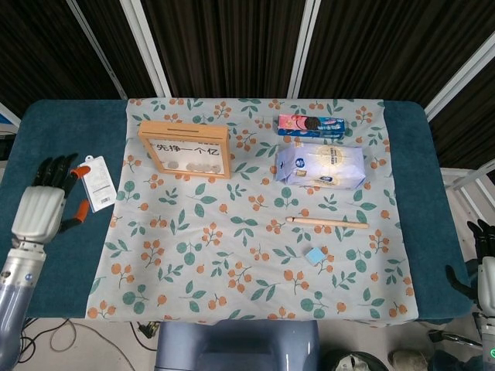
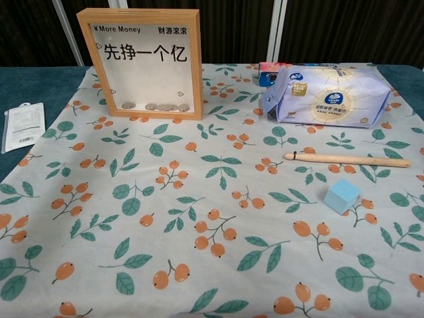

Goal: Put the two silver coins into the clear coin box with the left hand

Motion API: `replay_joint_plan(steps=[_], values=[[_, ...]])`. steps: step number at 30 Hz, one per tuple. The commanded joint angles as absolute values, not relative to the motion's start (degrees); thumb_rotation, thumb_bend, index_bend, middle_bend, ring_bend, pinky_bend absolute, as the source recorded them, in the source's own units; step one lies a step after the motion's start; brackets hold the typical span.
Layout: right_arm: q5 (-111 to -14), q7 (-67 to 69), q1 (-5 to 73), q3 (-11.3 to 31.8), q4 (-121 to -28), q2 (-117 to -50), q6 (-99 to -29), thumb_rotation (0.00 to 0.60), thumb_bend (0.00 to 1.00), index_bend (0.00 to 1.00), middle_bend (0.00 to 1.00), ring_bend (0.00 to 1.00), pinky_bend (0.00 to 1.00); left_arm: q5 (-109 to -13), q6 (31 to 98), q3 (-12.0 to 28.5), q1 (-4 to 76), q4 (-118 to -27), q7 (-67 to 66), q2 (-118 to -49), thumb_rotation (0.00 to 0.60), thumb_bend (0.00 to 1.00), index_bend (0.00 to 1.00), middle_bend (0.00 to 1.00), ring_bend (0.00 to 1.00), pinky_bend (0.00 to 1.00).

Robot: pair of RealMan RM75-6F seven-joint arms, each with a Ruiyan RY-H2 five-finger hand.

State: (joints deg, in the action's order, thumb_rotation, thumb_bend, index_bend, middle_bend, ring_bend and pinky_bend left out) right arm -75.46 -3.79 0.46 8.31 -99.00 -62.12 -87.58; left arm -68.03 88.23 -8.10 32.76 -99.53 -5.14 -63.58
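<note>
While empty, left hand (image 1: 39, 210) off-cloth

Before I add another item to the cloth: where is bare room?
Free: the near half of the cloth, in front of the coin box, left of the blue cube. Crowded: the far right, around tissue pack, cookie box and wooden stick.

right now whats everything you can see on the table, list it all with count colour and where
coin box: one, wood frame with clear front, upright at the back left of the cloth
coins: several, silver, along the box bottom
cookie pack: one, pink and blue, back right
tissue pack: one, pale blue, in front of the cookies
wooden stick: one, tan, right of centre
cube: one, light blue, near right
packet: one, white, left off the cloth
tablecloth: one, floral
left hand: grey, far left, empty
right hand: dark, right edge, mostly cropped
</note>
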Motion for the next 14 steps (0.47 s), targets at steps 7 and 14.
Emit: replay_joint_plan(steps=[7,14], values=[[-78.23,-4.31,0.61,7.63,-97.99,-62.28,-88.51,0.6,0.37,0.12,0.08,0.03,0.0,-78.15,91.65,-12.23,23.46,-99.0,-3.6,-66.18,0.6,0.39,0.14,0.0,0.0,0.0],[-80.57,-4.67,0.58,6.79,-98.12,-61.67,-88.88,0.6,0.37,0.12,0.08,0.02,0.0,-81.67,92.89,-13.03,19.95,-100.62,-4.87,-65.03,0.6,0.38,0.13,0.0,0.0,0.0]])
